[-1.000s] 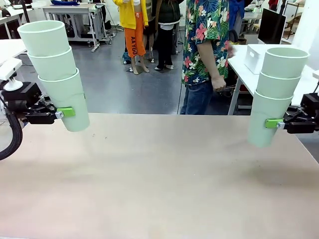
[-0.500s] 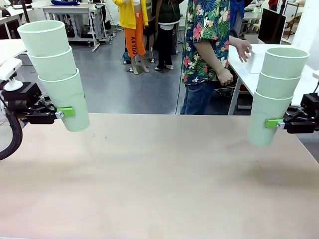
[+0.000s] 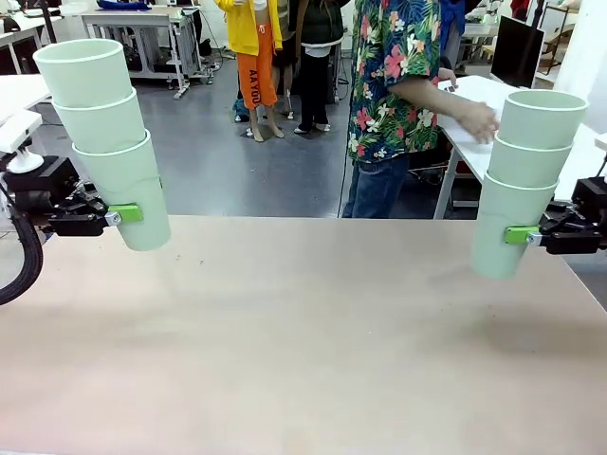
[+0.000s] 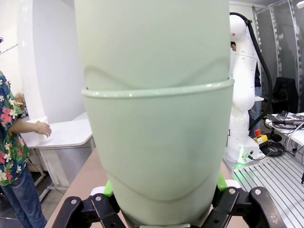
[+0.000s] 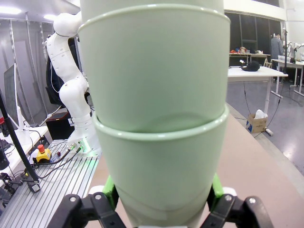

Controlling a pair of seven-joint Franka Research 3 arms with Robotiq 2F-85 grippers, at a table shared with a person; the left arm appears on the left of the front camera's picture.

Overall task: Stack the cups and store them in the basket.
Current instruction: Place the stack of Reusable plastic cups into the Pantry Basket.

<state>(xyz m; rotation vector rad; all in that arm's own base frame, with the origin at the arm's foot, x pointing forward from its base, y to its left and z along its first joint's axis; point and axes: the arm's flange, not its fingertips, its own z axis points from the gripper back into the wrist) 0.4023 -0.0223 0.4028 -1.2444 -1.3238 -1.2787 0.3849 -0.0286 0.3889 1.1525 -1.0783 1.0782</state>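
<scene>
Off to the left side of the tan table (image 3: 303,341), the left gripper (image 3: 133,214) is clamped on a left stack of three cups (image 3: 109,133). Its green pads press the lowest tumbler low on its wall, just above the base. The pale mint stack hangs in the air over the table's far left corner, clear of the top. It leans, with the open mouth tipped outward past the left edge and the base swung in toward the middle.

From the left wrist camera the same stack (image 4: 156,118) rises straight out of the gripper (image 4: 161,209). A green pad sits tight against each side of the bottom cup, and the rim of that cup rings the next one nested inside it.

Over by the right edge, the right gripper (image 3: 507,235) is likewise closed on a right stack of three cups (image 3: 526,180). It grips the lowest cup near its base, and the stack is held up off the table. This one leans the other way, mouth out toward the right and base inward. The right wrist camera shows this stack (image 5: 156,109) squeezed between that gripper's (image 5: 159,204) pads, with two rolled rims visible one above the other.

The two stacks are well apart, with the bare tabletop between them.

Beyond the far edge, a person in a floral shirt (image 3: 398,85) is turned toward a white side table (image 3: 460,95). One hand (image 3: 479,121) is stretched out over it, just beside the right stack as seen from the front.
</scene>
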